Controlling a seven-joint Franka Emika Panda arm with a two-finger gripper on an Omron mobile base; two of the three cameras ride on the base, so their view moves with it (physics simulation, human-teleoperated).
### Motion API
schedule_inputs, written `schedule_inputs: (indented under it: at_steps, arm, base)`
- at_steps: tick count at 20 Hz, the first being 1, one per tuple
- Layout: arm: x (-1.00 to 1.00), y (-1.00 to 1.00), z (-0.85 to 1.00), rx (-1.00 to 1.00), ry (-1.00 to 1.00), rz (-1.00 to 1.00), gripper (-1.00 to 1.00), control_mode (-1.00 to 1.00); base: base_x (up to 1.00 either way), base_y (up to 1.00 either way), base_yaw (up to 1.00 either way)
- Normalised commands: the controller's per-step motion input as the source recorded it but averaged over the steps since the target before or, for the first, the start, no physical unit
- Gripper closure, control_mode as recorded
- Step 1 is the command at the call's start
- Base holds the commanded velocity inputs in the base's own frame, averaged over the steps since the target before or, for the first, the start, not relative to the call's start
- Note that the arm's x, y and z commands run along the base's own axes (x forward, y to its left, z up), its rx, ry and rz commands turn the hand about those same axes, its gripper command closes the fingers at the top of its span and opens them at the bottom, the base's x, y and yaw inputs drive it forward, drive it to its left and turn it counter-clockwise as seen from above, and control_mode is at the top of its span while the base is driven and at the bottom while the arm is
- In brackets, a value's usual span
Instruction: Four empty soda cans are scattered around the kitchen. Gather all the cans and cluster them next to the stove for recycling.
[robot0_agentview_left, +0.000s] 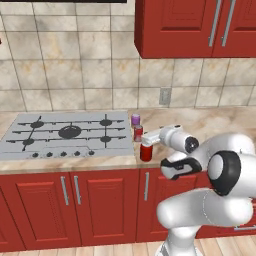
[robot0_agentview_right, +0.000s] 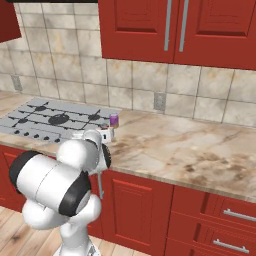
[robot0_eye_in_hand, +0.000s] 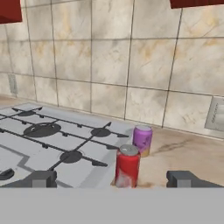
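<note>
fingers (robot0_eye_in_hand: 41, 178) spread wide, grasping nothing | red can (robot0_eye_in_hand: 127, 166) upright between them at 12 o'clock, silver top | purple can (robot0_eye_in_hand: 142, 140) behind at 1 | we see both just beside stove (robot0_eye_in_hand: 52, 144) edge | bare counter (robot0_eye_in_hand: 192, 153) at 3

A flat silver-grey gas stove (robot0_agentview_right: 50, 120) with black burner grates sits in the beige marbled counter (robot0_agentview_right: 190, 150) at the left. Just beside its right edge stands a small purple soda can (robot0_agentview_right: 114, 120), upright, near the tan tiled wall (robot0_agentview_right: 150, 80). The white robot arm (robot0_agentview_right: 75, 170) rises in front, its hand reaching toward the red can. Red cabinets (robot0_agentview_right: 200, 27) hang above, and red cabinet doors (robot0_agentview_right: 140, 210) run below the counter.
</note>
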Motion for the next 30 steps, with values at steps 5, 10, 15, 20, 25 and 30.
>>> schedule_inputs:
  at_steps: [5,10,15,20,25,30]
  arm:
    - [-0.13,0.0,0.53,0.03,0.05,0.01,-1.0,-1.0]
    - [-0.19,0.0,0.55,0.01,0.11,0.03,-1.0,-1.0]
    - [-0.18,0.0,0.5,0.0,0.14,0.07,-1.0,-1.0]
    - [-0.29,0.0,0.33,0.0,0.13,0.1,-1.0,-1.0]
    - [-0.29,0.0,0.02,0.0,0.11,0.11,-1.0,-1.0]
    - [-0.42,0.0,0.0,-0.04,0.01,0.13,-1.0,-1.0]
  base:
    - [0.0,0.0,0.0]
    - [0.0,0.0,0.0]
    - [0.0,0.0,0.0]
    - [0.0,0.0,0.0]
    - [0.0,0.0,0.0]
    - [0.0,0.0,0.0]
